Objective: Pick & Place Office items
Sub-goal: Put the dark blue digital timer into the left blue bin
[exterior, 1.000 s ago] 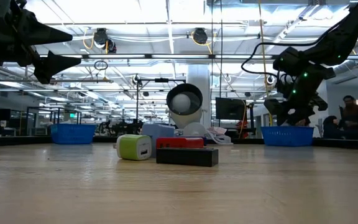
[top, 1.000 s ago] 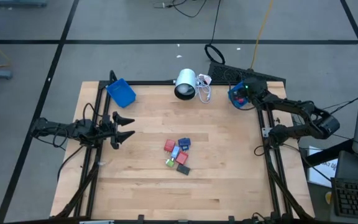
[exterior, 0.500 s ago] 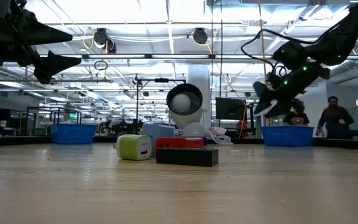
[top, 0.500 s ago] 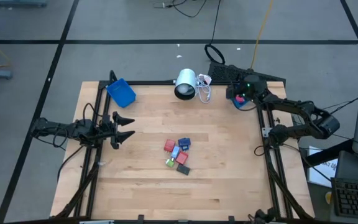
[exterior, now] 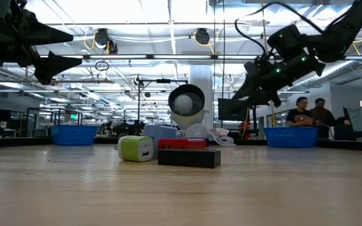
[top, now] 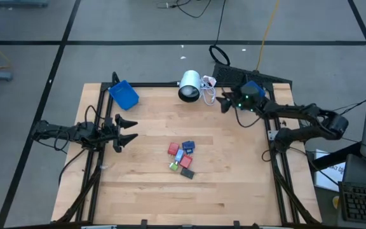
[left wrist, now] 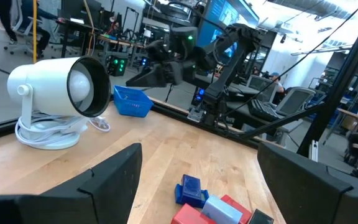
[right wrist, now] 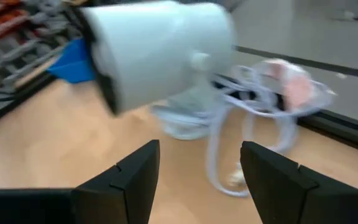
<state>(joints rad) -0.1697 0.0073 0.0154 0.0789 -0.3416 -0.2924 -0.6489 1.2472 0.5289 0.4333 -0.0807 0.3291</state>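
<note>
**Right gripper empty near the lamp, pile toward seven o'clock**

My right gripper (top: 224, 104) hangs above the table's far right part, fingers part open with nothing between them; its wrist view shows only the lamp (right wrist: 160, 53) and its cable (right wrist: 253, 118) ahead. My left gripper (top: 127, 129) waits at the left edge, wide open and also empty, pointing across the table.

The items (top: 182, 158) lie in a tight cluster near the table's middle. From my right gripper they sit toward seven o'clock in the high view, well apart; from my left gripper toward four o'clock. The left arm looks nearer. The dark block (exterior: 188, 157) lies flat with its long axis crosswise to the low camera, the green piece (exterior: 136, 149) just beside it, a red one (exterior: 181, 144) behind. Whether the pieces touch I cannot tell.

The lamp stands at the far edge, near my right gripper at about ten o'clock, and the right bin (top: 253, 89) is just behind it at the far right corner. The left bin (top: 124, 95) sits at the far left corner. I judge the path down to the pile free, once I clear the lamp's cable.
</note>
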